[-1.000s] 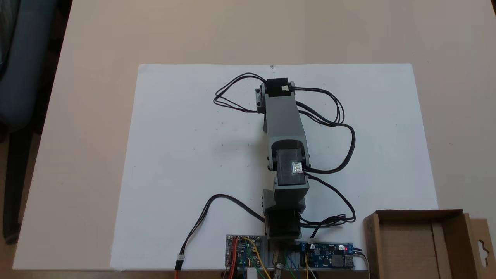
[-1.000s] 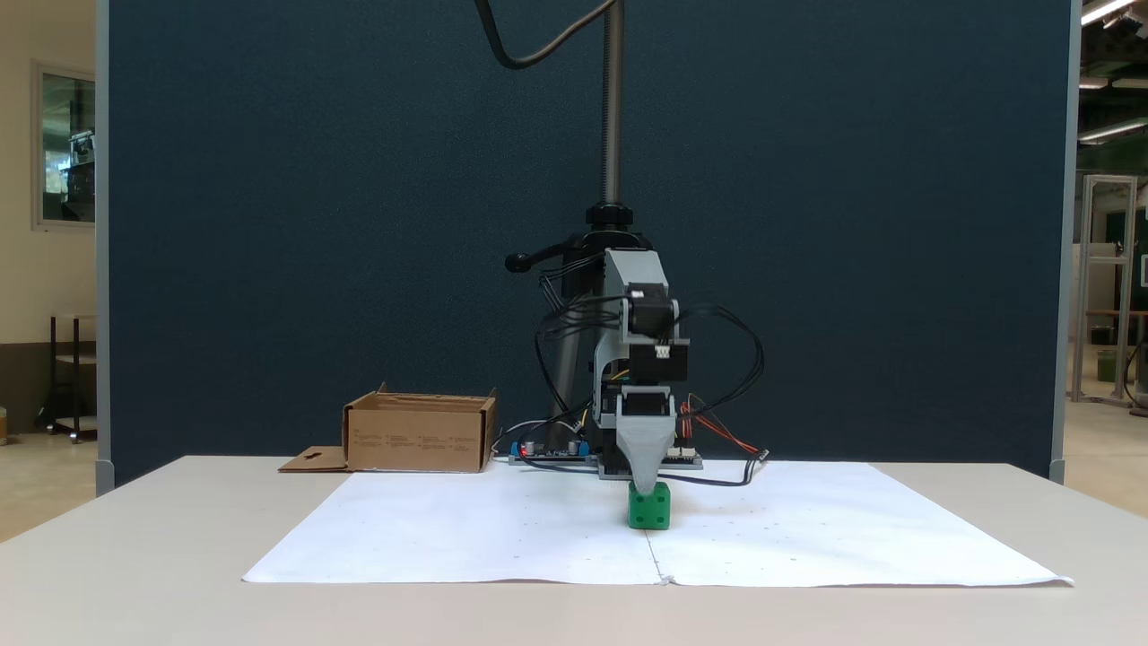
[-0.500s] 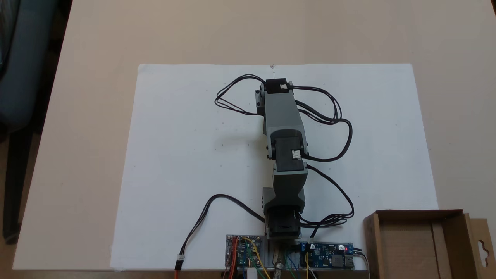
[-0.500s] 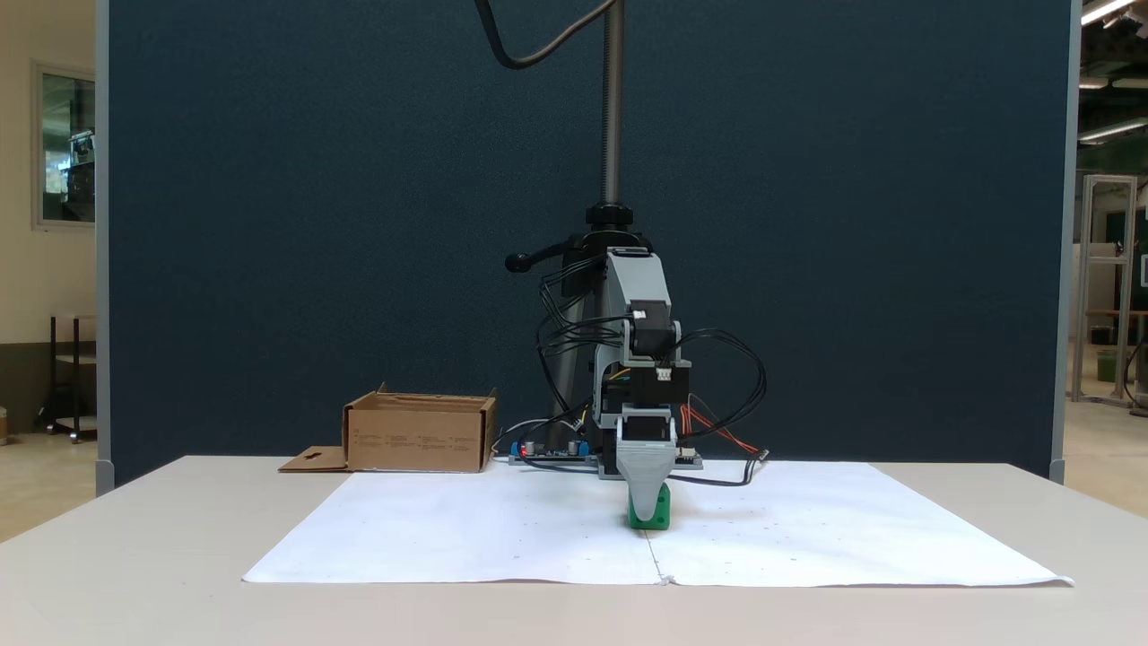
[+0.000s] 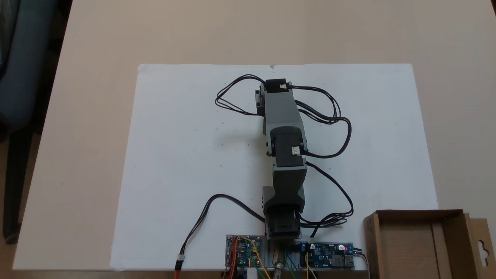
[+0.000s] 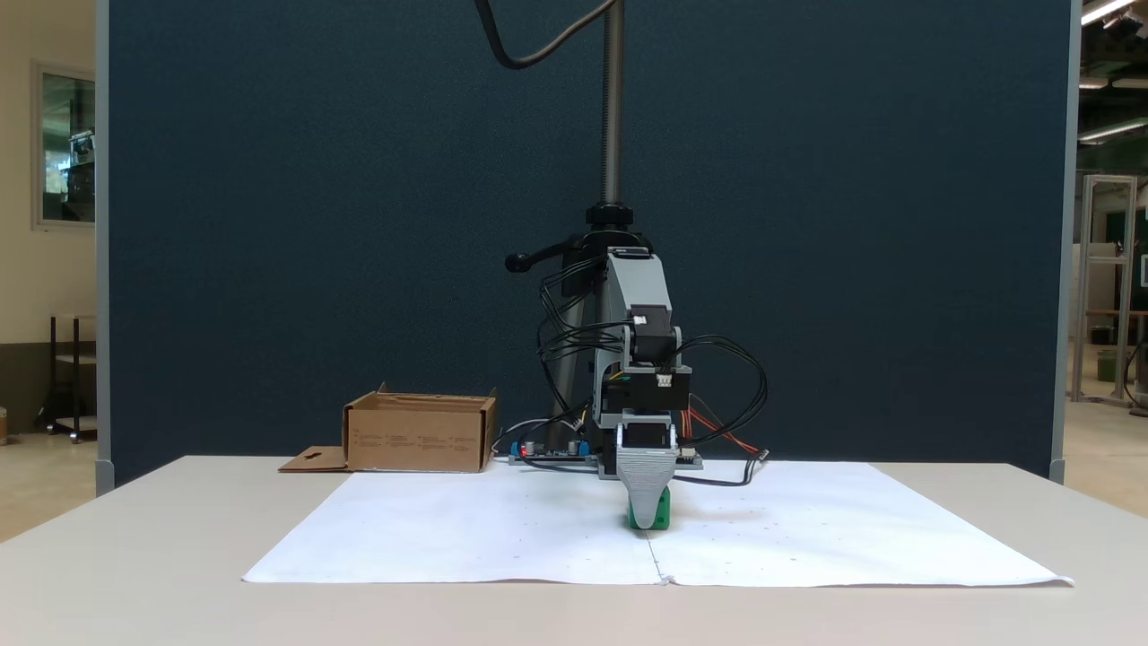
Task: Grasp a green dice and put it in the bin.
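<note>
A: Where is the gripper (image 6: 647, 520)?
B: Low over the green dice (image 6: 659, 515); the front finger (image 6: 647, 489) hides part of it. Nobody can tell if the fingers pinch.
A: And the dice?
B: On white paper (image 6: 807, 538), right between the fingers. The bin (image 6: 420, 436) sits well off to the left, by the blue wall (image 6: 314, 224).

Grey plastic arm (image 5: 283, 112), black servo blocks, looping black cables (image 5: 337, 116), ribbed grey tool (image 6: 647, 502)
</note>
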